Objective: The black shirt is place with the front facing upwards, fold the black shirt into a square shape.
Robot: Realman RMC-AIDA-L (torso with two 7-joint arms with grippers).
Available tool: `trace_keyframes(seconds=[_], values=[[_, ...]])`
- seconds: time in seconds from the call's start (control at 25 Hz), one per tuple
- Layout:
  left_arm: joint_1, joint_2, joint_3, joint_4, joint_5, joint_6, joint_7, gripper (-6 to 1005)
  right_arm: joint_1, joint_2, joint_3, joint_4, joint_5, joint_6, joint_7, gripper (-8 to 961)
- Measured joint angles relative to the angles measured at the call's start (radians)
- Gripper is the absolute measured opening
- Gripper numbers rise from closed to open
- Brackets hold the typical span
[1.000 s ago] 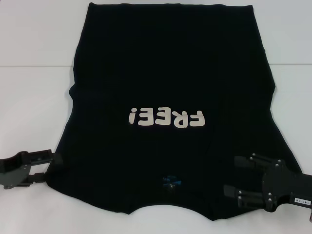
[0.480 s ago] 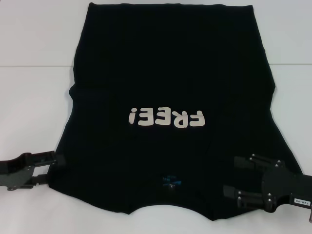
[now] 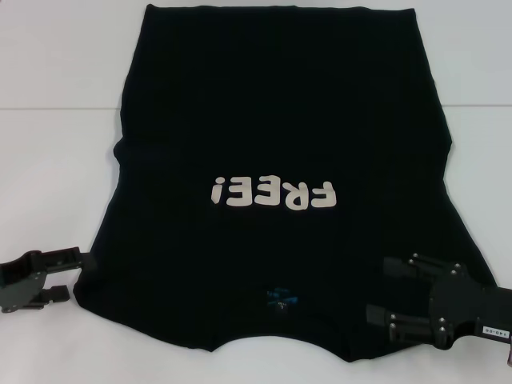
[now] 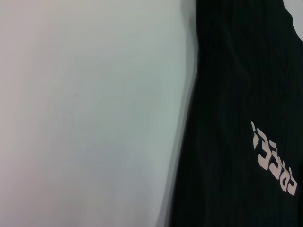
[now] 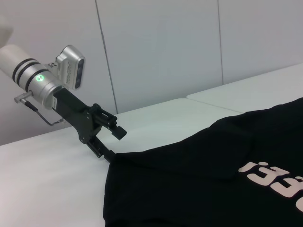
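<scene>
The black shirt [image 3: 280, 160] lies flat on the white table [image 3: 56, 160], filling the middle of the frame, its "FREE!" lettering [image 3: 272, 193] face up. At lower left, the left gripper [image 3: 68, 272] meets the shirt's edge with spread fingers. At lower right, the right gripper [image 3: 382, 290] hovers over the cloth, fingers parted wide.

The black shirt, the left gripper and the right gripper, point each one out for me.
black shirt [image 3: 280, 112]: head view, plain cloth above the lettering.
left gripper [image 5: 111, 142]: right wrist view, between its open fingertips at the shirt's sleeve edge.
right gripper [image 3: 378, 290]: head view, between its open fingertips over the shirt's near corner.
</scene>
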Motion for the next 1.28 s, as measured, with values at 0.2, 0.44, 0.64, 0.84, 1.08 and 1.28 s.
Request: trace_keyframes(seconds=[0.2, 0.44, 0.64, 0.84, 1.08, 1.28], values=[[0.001, 0.002, 0.003, -0.003, 0.0, -0.001, -0.001, 910, 0.0, 0.0, 0.0, 0.0, 0.0, -0.003, 0.0, 856], [-0.001, -0.001, 0.005, -0.003, 0.0, 0.004, -0.007, 908, -0.003, 0.0, 0.0, 0.0, 0.0, -0.005, 0.0, 856], [-0.006, -0.005, 0.005, -0.008, 0.0, 0.008, -0.007, 906, -0.005, 0.0, 0.0, 0.0, 0.0, -0.006, 0.001, 857], [-0.015, -0.009, 0.006, -0.026, 0.0, 0.008, -0.007, 904, -0.006, 0.0, -0.002, 0.001, 0.0, -0.008, 0.009, 857], [-0.038, -0.023, 0.006, -0.029, 0.0, 0.012, -0.002, 902, -0.007, 0.0, -0.001, 0.001, 0.0, -0.011, 0.011, 856], [-0.058, -0.029, 0.008, -0.029, -0.001, 0.013, -0.001, 900, -0.009, 0.0, 0.0, 0.002, 0.002, -0.015, 0.012, 857]])
